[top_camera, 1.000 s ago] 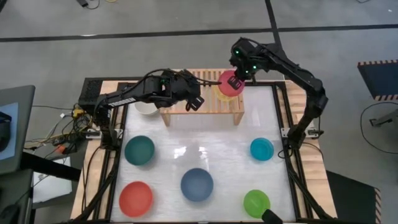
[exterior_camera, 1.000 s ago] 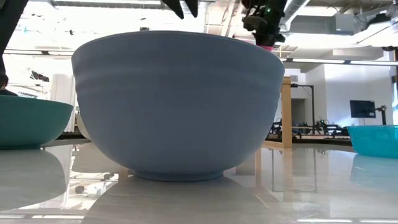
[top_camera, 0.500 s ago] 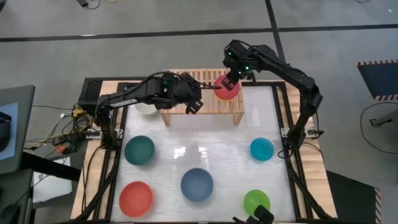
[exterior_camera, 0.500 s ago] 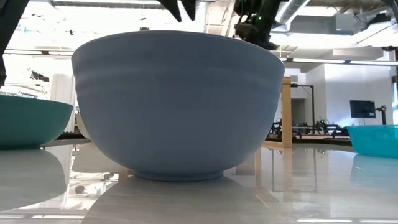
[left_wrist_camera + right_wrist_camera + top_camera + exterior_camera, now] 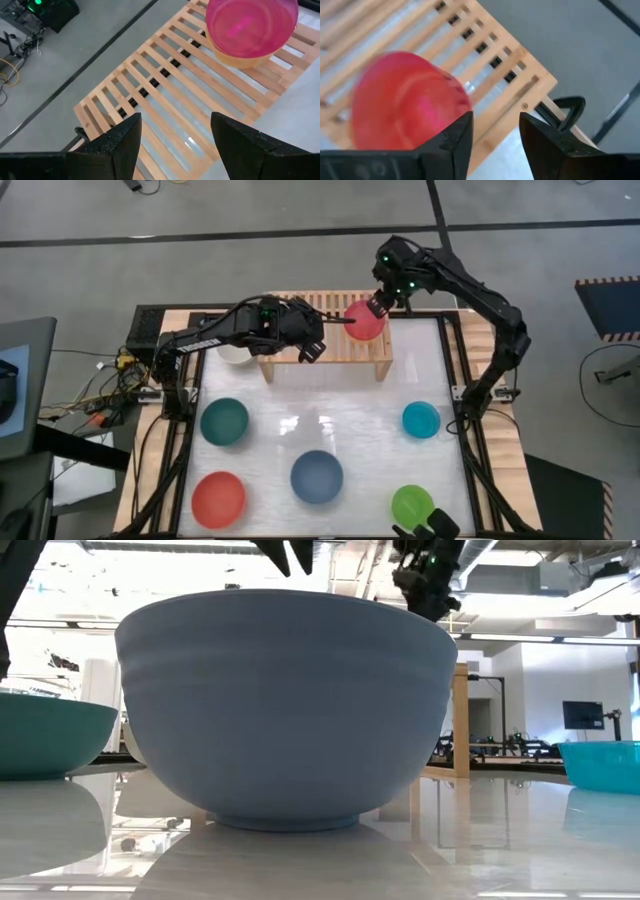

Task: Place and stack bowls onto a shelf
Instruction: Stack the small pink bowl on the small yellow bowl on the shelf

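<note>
The pink bowl (image 5: 364, 322) sits nested in a yellow bowl (image 5: 243, 61) on the right part of the light-wood shelf (image 5: 300, 360). My right gripper (image 5: 385, 297) is open just beyond the pink bowl's (image 5: 405, 105) far right rim, with nothing between its fingers (image 5: 495, 120). My left gripper (image 5: 312, 346) hovers open over the middle of the shelf (image 5: 165, 90), empty. A white bowl (image 5: 234, 353) stands on the table left of the shelf, partly hidden by the left arm.
On the table in front of the shelf stand a teal bowl (image 5: 224, 421), a red bowl (image 5: 218, 497), a dark blue bowl (image 5: 317, 476), a cyan bowl (image 5: 421, 419) and a green bowl (image 5: 412, 503). The shelf's left slats (image 5: 125, 100) are bare.
My right gripper has opened and let go of the pink bowl, then drawn back a little toward the table's far edge. The pink bowl has settled into the yellow bowl on the shelf.
</note>
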`<state>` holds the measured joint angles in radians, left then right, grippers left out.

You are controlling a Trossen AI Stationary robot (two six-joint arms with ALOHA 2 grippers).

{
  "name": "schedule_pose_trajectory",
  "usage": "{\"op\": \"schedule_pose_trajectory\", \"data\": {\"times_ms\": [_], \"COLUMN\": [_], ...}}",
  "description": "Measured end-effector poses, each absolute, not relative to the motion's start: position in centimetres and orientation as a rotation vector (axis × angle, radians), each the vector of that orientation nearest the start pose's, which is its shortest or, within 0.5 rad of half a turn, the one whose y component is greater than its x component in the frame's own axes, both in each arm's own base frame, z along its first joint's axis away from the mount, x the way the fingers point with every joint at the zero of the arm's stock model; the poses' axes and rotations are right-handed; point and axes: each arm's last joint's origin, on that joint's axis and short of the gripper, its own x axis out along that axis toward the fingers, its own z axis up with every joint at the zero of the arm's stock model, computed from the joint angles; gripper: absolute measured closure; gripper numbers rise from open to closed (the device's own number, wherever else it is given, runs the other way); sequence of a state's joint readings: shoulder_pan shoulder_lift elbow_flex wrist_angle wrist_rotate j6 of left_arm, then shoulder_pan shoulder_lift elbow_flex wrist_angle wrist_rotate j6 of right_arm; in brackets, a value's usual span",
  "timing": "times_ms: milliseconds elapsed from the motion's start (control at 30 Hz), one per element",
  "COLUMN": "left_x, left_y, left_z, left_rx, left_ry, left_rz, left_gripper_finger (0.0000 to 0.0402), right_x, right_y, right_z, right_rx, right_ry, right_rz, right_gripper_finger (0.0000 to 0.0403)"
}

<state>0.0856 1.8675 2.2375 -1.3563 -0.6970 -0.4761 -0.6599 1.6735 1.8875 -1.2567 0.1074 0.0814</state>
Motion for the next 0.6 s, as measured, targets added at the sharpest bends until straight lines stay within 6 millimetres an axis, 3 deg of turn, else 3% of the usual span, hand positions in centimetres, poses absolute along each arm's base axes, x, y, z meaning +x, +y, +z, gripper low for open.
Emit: {"op": "schedule_pose_trajectory", "data": {"times_ms": [333,433,600], "left_x": [35.1,35.1,35.1], "left_y": [4.9,4.9,4.8], "left_z": [42.6,42.6,42.6], "left_rx": [-0.125,-0.131,-0.132], "left_ry": [0.758,0.756,0.757], "left_rz": [0.926,0.926,0.923], "left_gripper_finger": [0.0176,0.0176,0.0176], "right_x": [25.5,25.2,24.0], "right_y": [-20.2,-20.2,-19.5], "right_z": [37.2,37.7,40.2], "right_rx": [0.376,0.368,0.326], "right_ry": [1.064,1.042,0.933], "right_rz": [-0.732,-0.745,-0.773], "right_gripper_finger": [0.025,0.025,0.025]}}
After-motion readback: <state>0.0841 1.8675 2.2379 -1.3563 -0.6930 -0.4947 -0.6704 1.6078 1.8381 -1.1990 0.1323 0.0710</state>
